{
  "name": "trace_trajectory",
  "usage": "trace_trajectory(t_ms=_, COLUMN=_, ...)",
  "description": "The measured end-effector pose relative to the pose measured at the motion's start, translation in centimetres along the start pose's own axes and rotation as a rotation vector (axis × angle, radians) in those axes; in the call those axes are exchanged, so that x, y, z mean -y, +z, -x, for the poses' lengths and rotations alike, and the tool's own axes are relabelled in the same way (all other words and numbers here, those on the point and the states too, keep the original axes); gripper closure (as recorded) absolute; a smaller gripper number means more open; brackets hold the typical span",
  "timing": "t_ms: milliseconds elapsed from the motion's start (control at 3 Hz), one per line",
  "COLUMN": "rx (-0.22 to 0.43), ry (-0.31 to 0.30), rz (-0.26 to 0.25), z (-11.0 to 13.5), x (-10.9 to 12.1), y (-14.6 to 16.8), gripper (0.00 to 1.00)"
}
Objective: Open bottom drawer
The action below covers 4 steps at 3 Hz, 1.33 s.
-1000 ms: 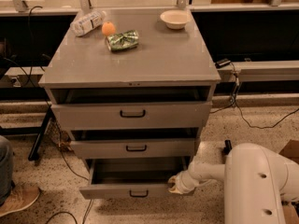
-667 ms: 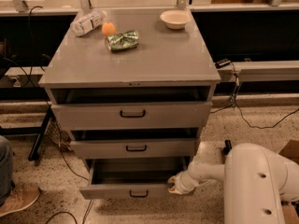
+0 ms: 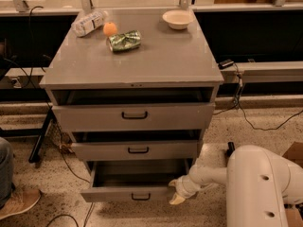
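The bottom drawer (image 3: 132,195) is the narrowest grey front of three, with a small black bar handle (image 3: 140,197). It stands pulled out from the grey cabinet (image 3: 137,60), and its plain grey tray shows behind the front. My gripper (image 3: 177,192) sits at the drawer's right front corner, low near the floor, on the end of my white arm (image 3: 258,188). The middle drawer (image 3: 137,150) and the top drawer (image 3: 135,116) above it are each pulled out a little.
On the cabinet top lie a plastic bottle (image 3: 88,23), an orange fruit (image 3: 110,29), a green bag (image 3: 124,40) and a white bowl (image 3: 177,19). A person's shoe (image 3: 16,203) is at the lower left. Cables (image 3: 251,119) run on the speckled floor at the right.
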<state>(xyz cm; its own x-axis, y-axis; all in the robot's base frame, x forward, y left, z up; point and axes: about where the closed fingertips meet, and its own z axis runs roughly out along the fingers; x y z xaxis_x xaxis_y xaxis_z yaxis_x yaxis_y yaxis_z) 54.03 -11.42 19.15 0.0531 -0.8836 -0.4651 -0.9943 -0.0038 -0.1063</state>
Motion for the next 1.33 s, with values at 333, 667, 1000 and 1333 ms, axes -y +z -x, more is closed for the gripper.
trace_trajectory(t_ms=333, rx=0.001, ry=0.0, rz=0.002, z=0.0, x=-0.1, y=0.1, gripper=0.0)
trace_trajectory(t_ms=667, rx=0.001, ry=0.0, rz=0.002, z=0.0, x=-0.1, y=0.1, gripper=0.0)
trace_trajectory(t_ms=1000, rx=-0.026, ry=0.021, rz=0.004, z=-0.3, x=-0.1, y=1.0, gripper=0.0)
trace_trajectory(t_ms=1333, rx=-0.083, ry=0.055, rz=0.007, z=-0.8, x=-0.1, y=2.0, gripper=0.0)
